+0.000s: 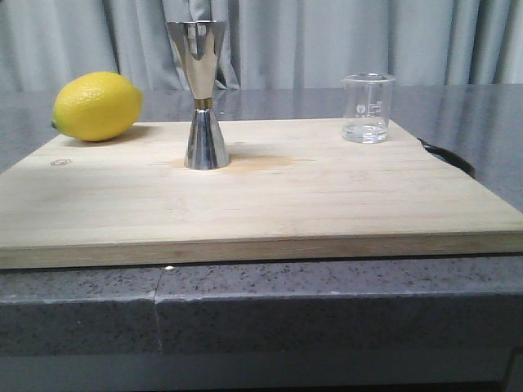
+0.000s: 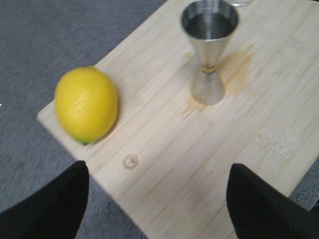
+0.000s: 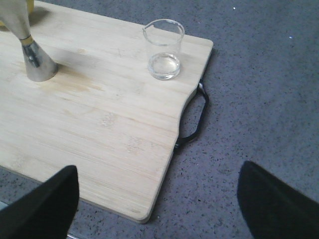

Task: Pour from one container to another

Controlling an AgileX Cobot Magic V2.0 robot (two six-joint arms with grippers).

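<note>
Wooden board (image 1: 327, 204) on grey counter (image 1: 327, 302). Steel jigger (image 1: 203, 94): upright, mid-board toward the back edge, on a faint stain. Glass beaker (image 1: 367, 108): upright, back right corner, near the board's black handle (image 3: 197, 117). Lemon (image 1: 97, 105): back left corner. Left gripper (image 2: 157, 199) and right gripper (image 3: 157, 199): both spread wide, holding nothing, above the board.

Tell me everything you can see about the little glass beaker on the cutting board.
The glass beaker is small, clear and cylindrical, with a pour lip at its rim and white printed measuring marks on its side. It stands upright near the far right corner of the wooden cutting board, close to the board's black handle. A little clear liquid seems to sit at its bottom. Only the board touches it; the steel jigger stands apart to its left, and neither gripper is near it.
</note>
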